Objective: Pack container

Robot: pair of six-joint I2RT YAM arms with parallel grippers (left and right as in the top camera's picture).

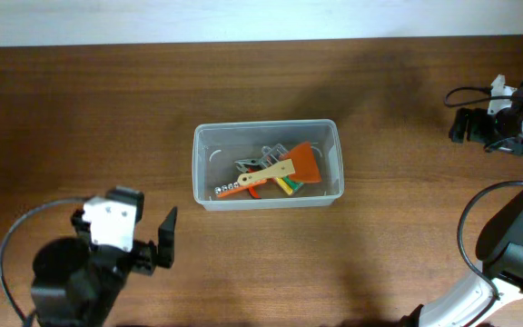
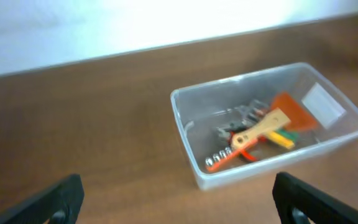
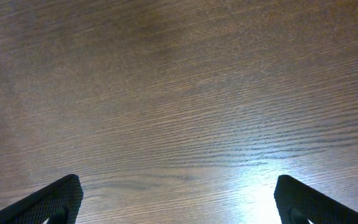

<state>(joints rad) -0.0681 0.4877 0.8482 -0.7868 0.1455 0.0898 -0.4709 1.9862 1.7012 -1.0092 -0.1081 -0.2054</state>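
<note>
Two end effectors on show, and both stand wide apart with nothing between the fingers.

Starting on the left: the black-fingered left end effector (image 1: 157, 243) sits off the lower-left corner of the large clear plastic rectangular container (image 1: 198, 173), as the overhead view has it. It is well apart from it, no contact. From its own wrist camera, the dark fingertips (image 2: 64, 196) sit at the bottom corners of the picture, spread wide. The container lies ahead of them and a little to the right.

On to the container itself: it rests flat on the brown wood-grain worktop (image 1: 80, 118), open top facing up, long side running left to right.

Inside, a small heap lies across the container's middle, reaching into both halves. An orange-handled tool (image 1: 234, 189) with small metal bits at its end lies nearest the container's front wall. Grey metal parts (image 1: 257, 163) sit behind it. A flat orange scraper (image 1: 304, 163) with a pale wooden handle lies across the pile, and yellow, green and red pieces (image 1: 287, 186) poke out beneath it. The left wrist view also picks up a white label (image 2: 323, 102) on the container's far-right end.

Over to the right: the right end effector (image 1: 468, 127) sits well off to the container's right, about level with its upper-right corner in the overhead view. Its wrist camera shows only bare wood grain and a bright glare patch between the spread fingertips (image 3: 64, 196). The jaws are open, gripping nothing.
</note>
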